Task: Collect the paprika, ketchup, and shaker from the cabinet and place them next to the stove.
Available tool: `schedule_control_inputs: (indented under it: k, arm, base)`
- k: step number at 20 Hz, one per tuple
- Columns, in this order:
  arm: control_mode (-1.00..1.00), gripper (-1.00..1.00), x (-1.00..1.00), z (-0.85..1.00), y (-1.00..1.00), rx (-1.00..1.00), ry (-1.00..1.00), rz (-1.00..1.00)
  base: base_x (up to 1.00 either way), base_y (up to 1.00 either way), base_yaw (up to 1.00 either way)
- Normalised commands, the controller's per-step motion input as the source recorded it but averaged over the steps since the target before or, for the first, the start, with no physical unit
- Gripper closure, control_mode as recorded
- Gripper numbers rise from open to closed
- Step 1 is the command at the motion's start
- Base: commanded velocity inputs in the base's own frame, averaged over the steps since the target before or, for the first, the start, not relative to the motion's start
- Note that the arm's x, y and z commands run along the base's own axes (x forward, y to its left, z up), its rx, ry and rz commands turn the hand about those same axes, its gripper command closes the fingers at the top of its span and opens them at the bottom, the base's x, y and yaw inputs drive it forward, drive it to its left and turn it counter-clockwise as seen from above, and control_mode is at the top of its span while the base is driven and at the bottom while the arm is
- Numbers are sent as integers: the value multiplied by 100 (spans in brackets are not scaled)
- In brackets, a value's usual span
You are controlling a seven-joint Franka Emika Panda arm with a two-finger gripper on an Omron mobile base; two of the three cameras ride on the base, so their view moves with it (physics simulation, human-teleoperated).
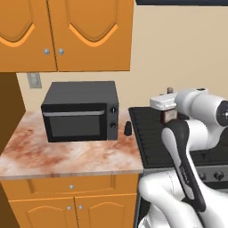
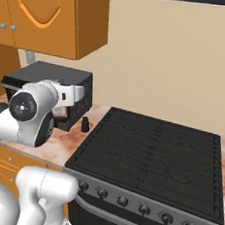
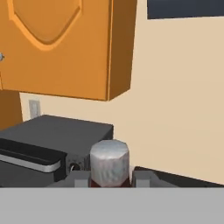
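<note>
My gripper (image 1: 168, 105) is shut on the ketchup (image 1: 169, 116), a dark brownish-red bottle with a white label, held upright above the left part of the stove (image 1: 149, 133). In the hand view the bottle's pale grey cap (image 3: 109, 161) rises between my fingertips (image 3: 144, 177). The shaker (image 1: 128, 128), small and all black, stands on the counter between the microwave and the stove's left edge, also at the stove's corner (image 2: 85, 125) in the right base view. The paprika is out of view.
A black microwave (image 1: 80, 116) sits on the marbled counter (image 1: 67, 156) left of the stove. Orange cupboards with grooved doors (image 1: 89, 31) hang above it. Knobs (image 2: 123, 201) line the front of the stove (image 2: 154, 152).
</note>
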Motion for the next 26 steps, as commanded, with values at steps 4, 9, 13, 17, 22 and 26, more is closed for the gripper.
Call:
schedule_control_inputs:
  k: [4,9,13,17,22,26]
  arm:
    - [-100,100,59,-49,-29,0,0,13]
    - [-100,100,77,-41,-8,4,0,18]
    - [-100,100,63,-32,0,5,0,24]
    - [-100,100,53,-9,0,6,0,24]
    - [-100,100,51,0,0,2,0,25]
    - [-100,100,40,-15,-1,0,1,21]
  base:
    - [0,0,0]
    - [0,0,0]
    - [0,0,0]
    - [0,0,0]
    - [0,0,0]
    - [0,0,0]
